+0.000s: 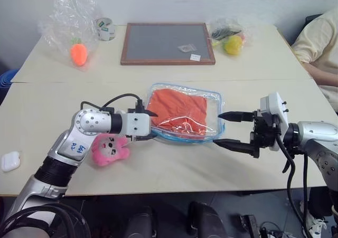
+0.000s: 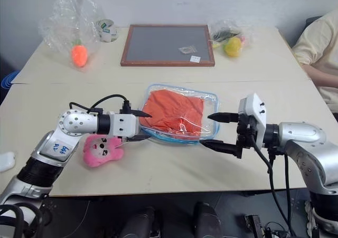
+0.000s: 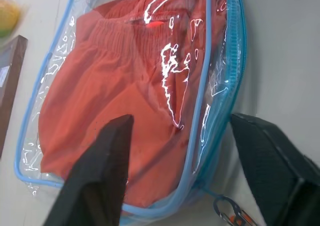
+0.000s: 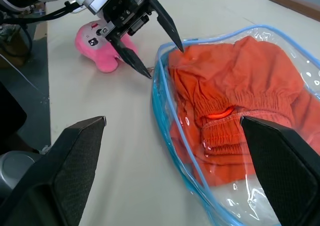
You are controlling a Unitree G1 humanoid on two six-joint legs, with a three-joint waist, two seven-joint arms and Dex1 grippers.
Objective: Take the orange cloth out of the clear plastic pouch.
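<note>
The clear plastic pouch (image 1: 211,98) with light blue trim lies flat at the middle of the table (image 1: 174,169). The orange cloth (image 1: 177,110) is bunched inside it, and its elastic band shows in the right wrist view. My left gripper (image 1: 153,125) is open at the pouch's left end. Its upper fingertip (image 4: 179,46) is over the pouch's edge and the lower one is beside the trim, both above the table. My right gripper (image 1: 218,129) stands wide open at the pouch's right end, holding nothing. In the left wrist view the pouch (image 3: 220,80) and cloth (image 3: 110,85) lie between my left fingers.
A pink plush toy (image 1: 109,149) lies under my left forearm. At the back are a framed grey board (image 1: 168,43), a crinkled bag with a carrot toy (image 1: 78,53), a tape roll (image 1: 105,28) and a bag with a yellow toy (image 1: 232,44). A person (image 1: 317,48) sits at the right.
</note>
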